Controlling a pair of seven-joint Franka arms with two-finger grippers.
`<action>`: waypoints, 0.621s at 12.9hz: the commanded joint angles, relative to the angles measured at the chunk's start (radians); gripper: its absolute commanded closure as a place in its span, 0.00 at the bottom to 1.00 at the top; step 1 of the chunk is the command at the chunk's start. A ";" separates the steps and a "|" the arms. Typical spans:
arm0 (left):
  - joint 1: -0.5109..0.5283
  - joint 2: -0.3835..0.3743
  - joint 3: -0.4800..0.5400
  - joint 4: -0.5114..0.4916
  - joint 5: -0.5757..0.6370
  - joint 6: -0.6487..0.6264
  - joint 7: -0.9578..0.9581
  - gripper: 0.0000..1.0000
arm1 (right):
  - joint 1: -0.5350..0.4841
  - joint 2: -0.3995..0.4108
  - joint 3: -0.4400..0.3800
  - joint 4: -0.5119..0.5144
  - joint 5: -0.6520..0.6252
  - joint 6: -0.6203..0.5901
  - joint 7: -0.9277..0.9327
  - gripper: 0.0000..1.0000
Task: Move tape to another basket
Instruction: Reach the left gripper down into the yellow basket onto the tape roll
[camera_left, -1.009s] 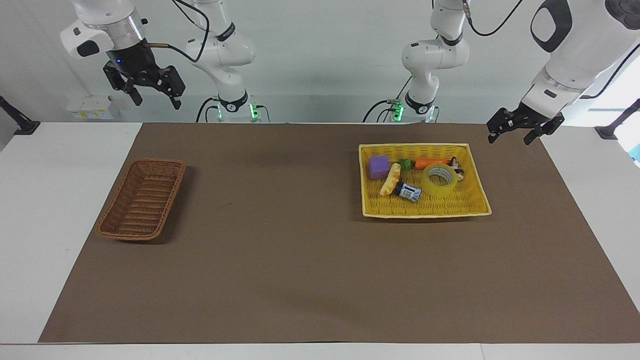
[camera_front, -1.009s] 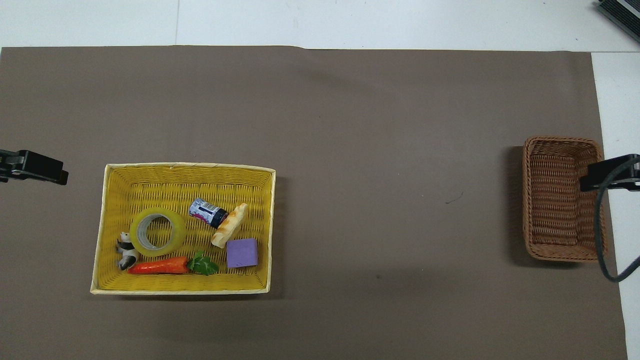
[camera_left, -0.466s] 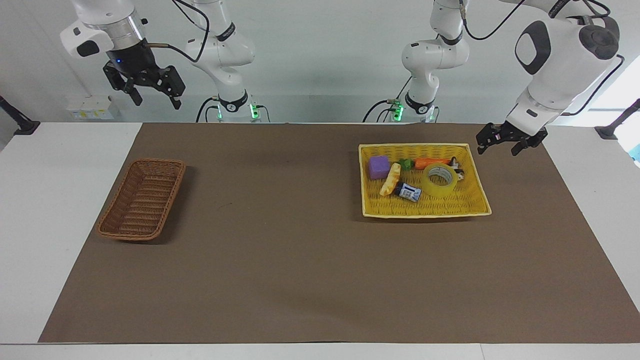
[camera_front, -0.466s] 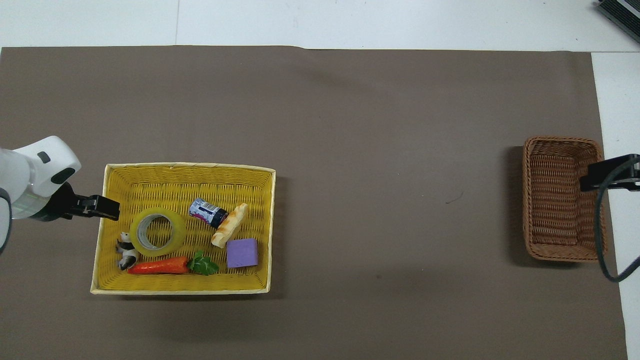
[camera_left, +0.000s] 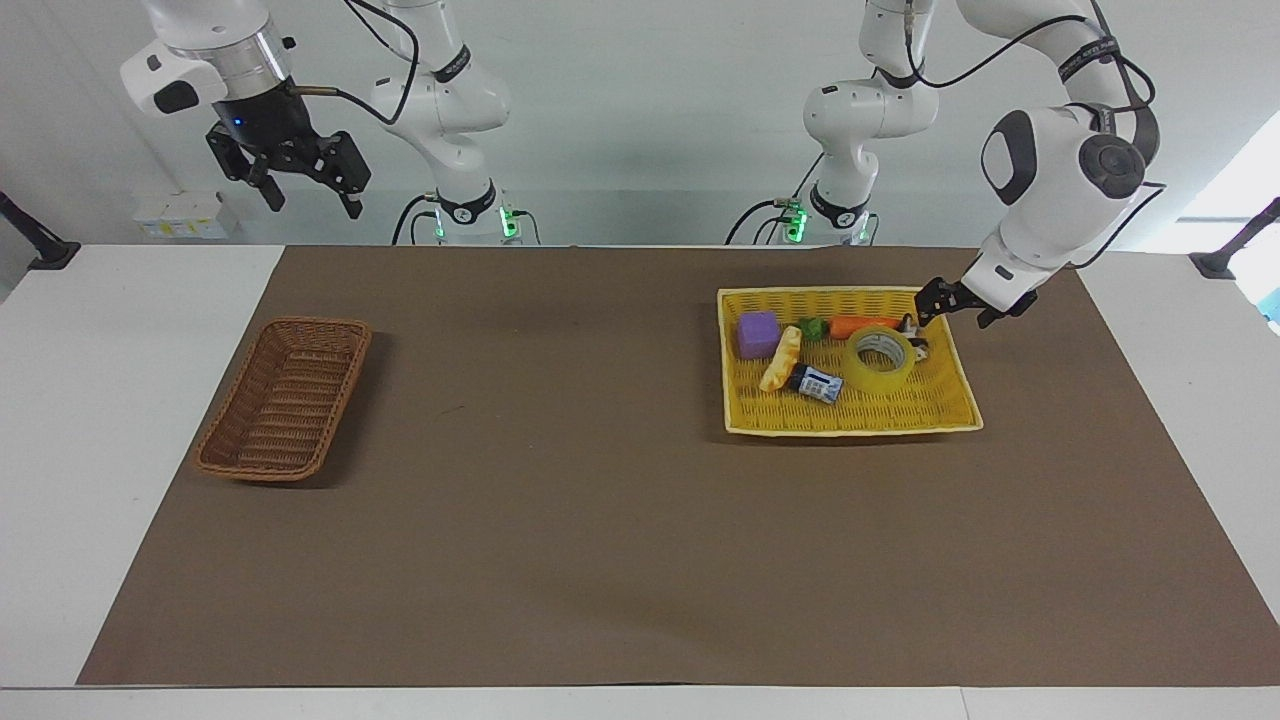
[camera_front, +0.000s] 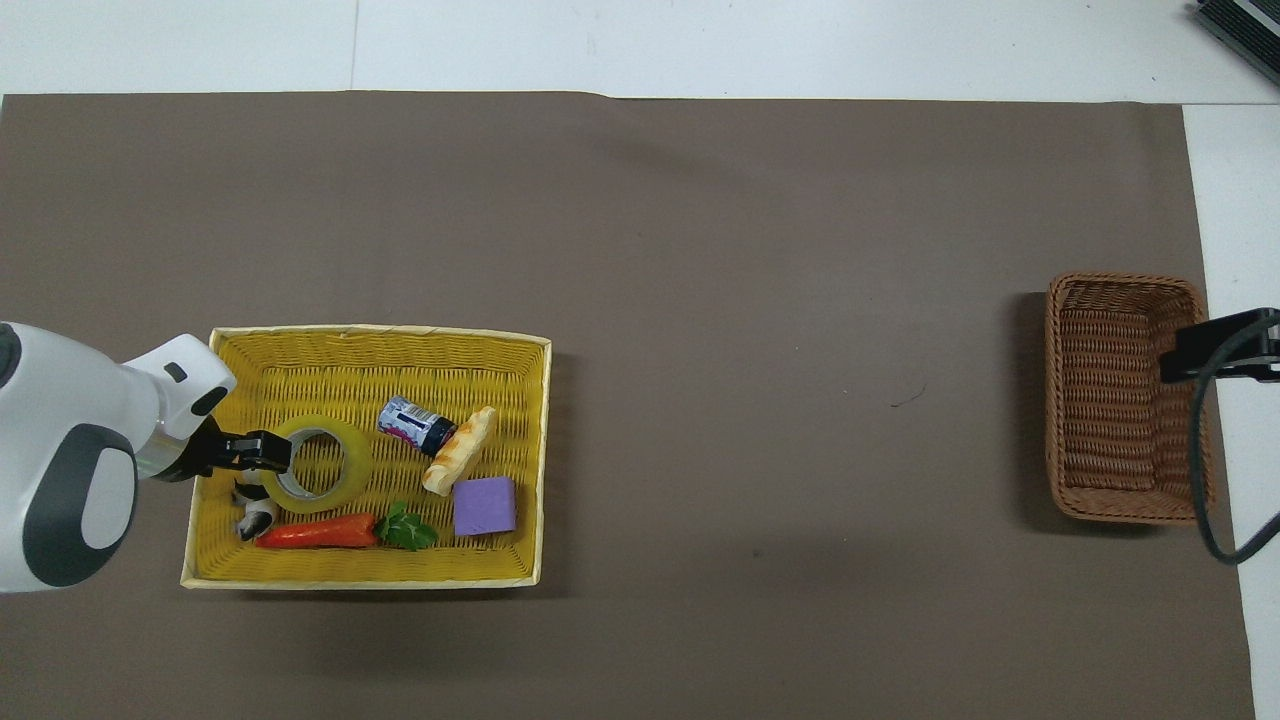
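In the facing view, the tape (camera_left: 880, 360) is lying flat in the yellow tray (camera_left: 850, 418), close to the tray edge toward the left arm's end of the table, with a toy carrot (camera_left: 862, 324) lying beside it on the side nearer the robots and a small dark bottle (camera_left: 816, 383) lying beside it toward the tray's middle. A purple block (camera_left: 759, 333) and a pale corn-like toy (camera_left: 781, 359) are sitting toward the tray edge that faces the right arm's end. The left gripper (camera_left: 958, 306) is hanging low over the tray's corner nearest the left arm's base, just beside the tape and not touching it; whether its fingers are apart or together cannot be told here. The basket (camera_left: 283, 398) is resting on the brown mat (camera_left: 600, 520) near the mat's edge at the right arm's end of the table, well apart from the tray. The right gripper (camera_left: 298, 175) is waiting high in the air above that end, its fingers standing apart and holding nothing.

In the overhead view, the left gripper (camera_front: 240, 452) is covering the tape's (camera_front: 318, 460) rim on the side toward the tray's (camera_front: 370, 340) short edge. The basket (camera_front: 1122, 395) is lying along the mat's (camera_front: 700, 250) edge, and only a dark tip of the right gripper (camera_front: 1215, 348) is showing over the basket's outer rim.
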 joint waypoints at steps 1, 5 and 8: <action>-0.027 -0.014 0.004 -0.093 0.006 0.110 -0.030 0.32 | -0.013 0.003 0.002 0.009 0.019 -0.006 -0.020 0.00; -0.049 0.026 0.004 -0.126 0.006 0.180 -0.015 0.84 | -0.013 0.003 0.003 0.009 0.019 -0.006 -0.020 0.00; -0.038 0.029 0.004 -0.112 0.006 0.158 0.019 1.00 | -0.013 0.001 0.005 0.009 0.019 -0.014 -0.025 0.00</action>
